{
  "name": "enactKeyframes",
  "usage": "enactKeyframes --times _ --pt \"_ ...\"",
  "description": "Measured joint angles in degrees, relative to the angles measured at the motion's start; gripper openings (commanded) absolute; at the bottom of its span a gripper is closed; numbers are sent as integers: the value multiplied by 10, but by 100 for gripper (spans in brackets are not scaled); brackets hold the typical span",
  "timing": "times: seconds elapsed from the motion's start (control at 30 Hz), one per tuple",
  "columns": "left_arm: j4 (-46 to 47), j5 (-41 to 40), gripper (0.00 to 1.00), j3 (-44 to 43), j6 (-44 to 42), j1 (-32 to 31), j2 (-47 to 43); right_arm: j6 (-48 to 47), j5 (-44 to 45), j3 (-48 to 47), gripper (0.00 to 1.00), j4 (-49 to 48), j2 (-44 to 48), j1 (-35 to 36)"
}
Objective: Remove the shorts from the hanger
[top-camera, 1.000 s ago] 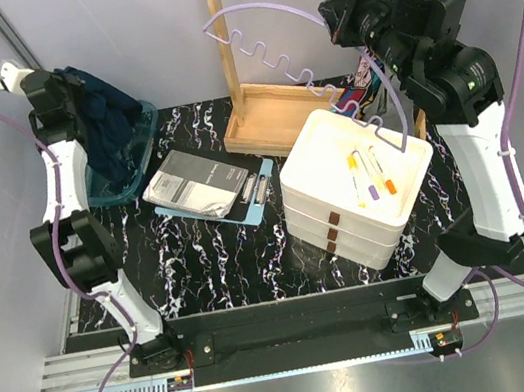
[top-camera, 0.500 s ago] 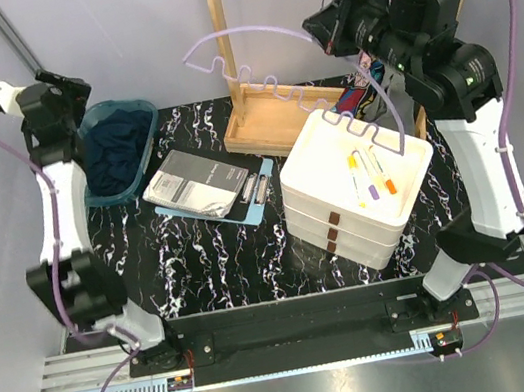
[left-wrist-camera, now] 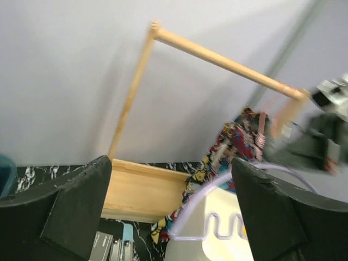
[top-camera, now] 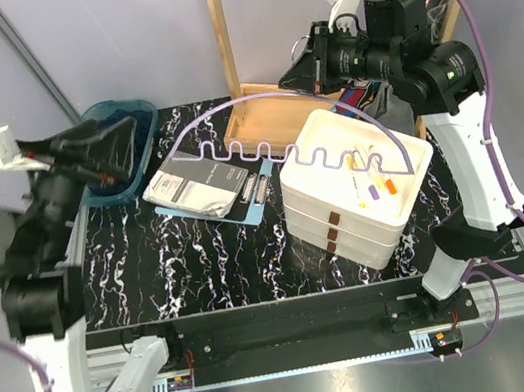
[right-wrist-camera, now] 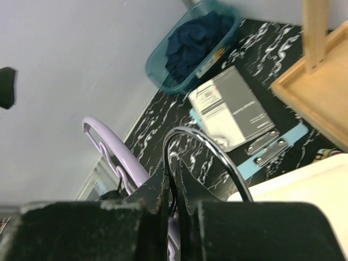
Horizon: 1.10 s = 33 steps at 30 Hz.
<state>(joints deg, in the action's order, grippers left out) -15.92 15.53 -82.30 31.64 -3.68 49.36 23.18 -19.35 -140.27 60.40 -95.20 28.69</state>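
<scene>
Navy cloth is noted bunched loosely in the teal bin: the navy shorts are judged off the hanger and deposited. The lilac hanger is held bare, its chrome hook pinched between the closed jaws of the right gripper. The left gripper is raised, jaws spread wide, nothing between them. The graffiti-print shorts are seen hanging, bright and crumpled, at the wooden rack. The next move is judged to require disposing of the bare hanger and fetching that pair.
</scene>
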Motion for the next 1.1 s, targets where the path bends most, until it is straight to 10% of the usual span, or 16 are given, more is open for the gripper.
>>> enactKeyframes --times 0.5,1.1 --pt "-104 302 89 -156 -12 0 31 -31 -143 -30 0 75 -11 15" --pt "-127 446 93 -15 96 -81 51 -67 -144 27 0 79 98 25"
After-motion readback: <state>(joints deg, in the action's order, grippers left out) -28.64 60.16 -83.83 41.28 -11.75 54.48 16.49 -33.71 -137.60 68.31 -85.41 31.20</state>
